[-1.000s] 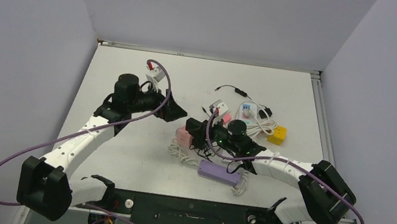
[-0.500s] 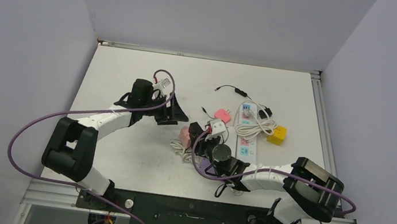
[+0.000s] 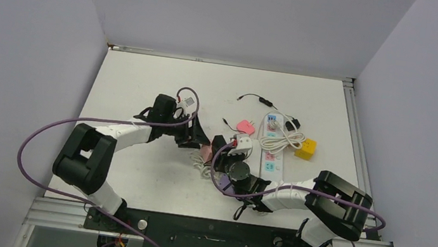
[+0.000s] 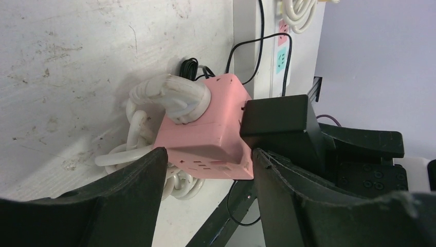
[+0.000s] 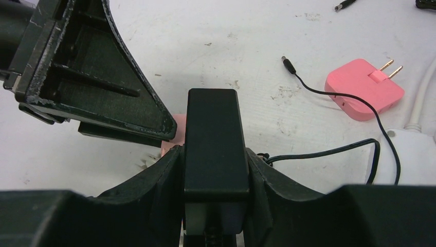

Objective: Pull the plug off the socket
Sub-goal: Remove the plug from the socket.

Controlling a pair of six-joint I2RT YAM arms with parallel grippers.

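Only the wrist views show it: left gripper (image 4: 208, 157) apart at pink socket (image 4: 205, 136), right gripper (image 5: 213, 152) clamped on black plug (image 5: 211, 118).

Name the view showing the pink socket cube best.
Left wrist: the pink socket cube fills mid-frame, black plug at its side. Top external shows a small pink patch; right wrist, a sliver behind the plug.

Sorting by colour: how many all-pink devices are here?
2: the pink cube socket at the left gripper, a pink plug adapter lying loose farther back. Others may be hidden.
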